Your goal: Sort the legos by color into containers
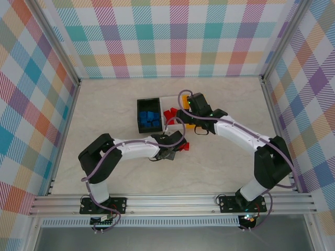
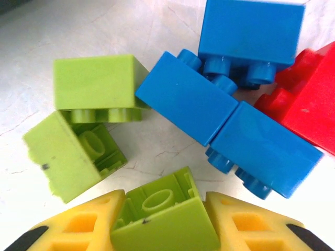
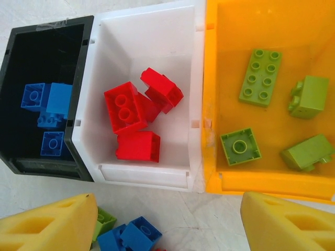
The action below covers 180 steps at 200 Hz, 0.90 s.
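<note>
Nearest the lens, in the left wrist view: left gripper (image 2: 163, 201), 2 yellow foam fingers (image 2: 78, 227) pressed on both flanks of a lime green plastic brick (image 2: 167, 230), hollow underside up. Grasping it, by the look, low over the pale marbled table (image 2: 78, 31).

Farther off, 3 open rectangular plastic containers in a row, walls touching: black bin (image 3: 52, 52) with blue bricks (image 3: 52, 99), white bin (image 3: 152, 42) with red bricks (image 3: 125, 107), orange bin (image 3: 235, 31) with 4 lime bricks (image 3: 260, 76). Right gripper (image 3: 167, 209) spread wide, empty, hovering at their near edge.

Likely destination: the orange bin, forward and right of the left gripper, beneath the right arm (image 1: 235, 130). Crowding possible.

Just beside the held piece: 2 loose lime bricks (image 2: 94, 81), 3 loose blue bricks (image 2: 186, 97), 1 loose red brick (image 2: 309, 104). All glossy, studded, hard-edged.
</note>
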Motion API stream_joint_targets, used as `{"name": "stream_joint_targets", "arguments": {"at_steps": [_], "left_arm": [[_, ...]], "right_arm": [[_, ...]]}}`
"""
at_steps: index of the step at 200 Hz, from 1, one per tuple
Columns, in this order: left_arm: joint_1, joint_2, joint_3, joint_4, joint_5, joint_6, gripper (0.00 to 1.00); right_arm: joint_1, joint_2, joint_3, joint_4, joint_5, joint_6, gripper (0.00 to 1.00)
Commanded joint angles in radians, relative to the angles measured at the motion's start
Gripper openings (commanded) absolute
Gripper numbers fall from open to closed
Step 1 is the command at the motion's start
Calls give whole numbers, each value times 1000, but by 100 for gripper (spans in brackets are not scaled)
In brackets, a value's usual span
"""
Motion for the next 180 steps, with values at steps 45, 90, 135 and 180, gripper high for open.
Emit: {"name": "stream_joint_targets", "arguments": {"at_steps": [45,90,135,180], "left_arm": [[-24,-82,208,-104,1,11,30],[56,160,576,-94,61,76,28],[113,422,957,-155,87,105,28],[151,653,1264,-263,130,80,36]], "right_arm": [[-97,-225,-216,32,6,66,73],[-109,-340,-325,-3,44,74,73],[-109,-416,-376,-25,40,78,73],[-109,-478,-418,-30,38,71,73]]}}
